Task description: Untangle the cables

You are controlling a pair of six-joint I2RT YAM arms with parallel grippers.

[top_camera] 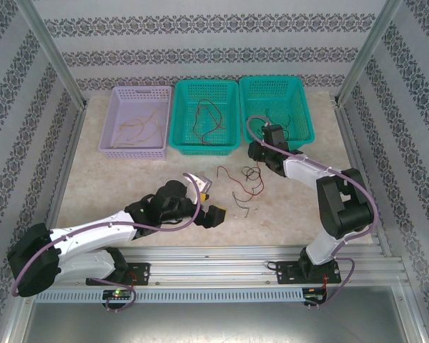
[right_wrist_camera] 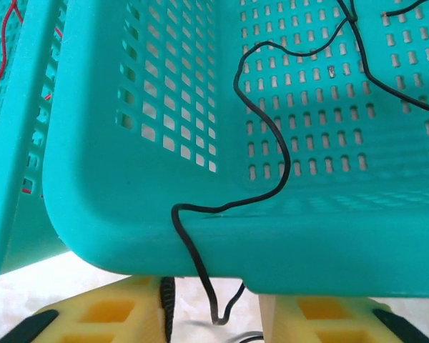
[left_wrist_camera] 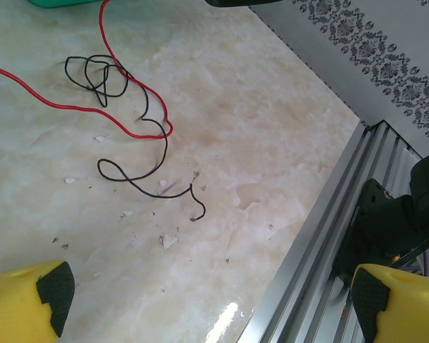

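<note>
**Colour-sorted baskets, one knot left on the surface**

The pale surface (top_camera: 129, 193) carries three baskets along its far edge. The lavender basket (top_camera: 132, 152) holds yellow-orange cables (top_camera: 139, 128), the middle teal basket (top_camera: 204, 148) holds red cables (top_camera: 207, 118), and the right teal basket (top_camera: 306, 136) holds black cables (top_camera: 289, 114). It looks like one colour goes to each bin. An unsorted tangle (top_camera: 244, 182) lies loose on the surface between the two arms.

The right claw (right_wrist_camera: 213, 314) sits at the right teal basket's near corner with its jaws apart. Its wrist view shows a detail the top view cannot resolve. A black cable (right_wrist_camera: 286, 164) is draped over the rim, and its tail dangles free in the gap, not pinched.

The left claw (left_wrist_camera: 207, 307) hovers wide open and empty, short of the tangle. Its camera separates the knot into a looping black wire (left_wrist_camera: 161, 158) crossed by a red wire (left_wrist_camera: 139, 86).
</note>
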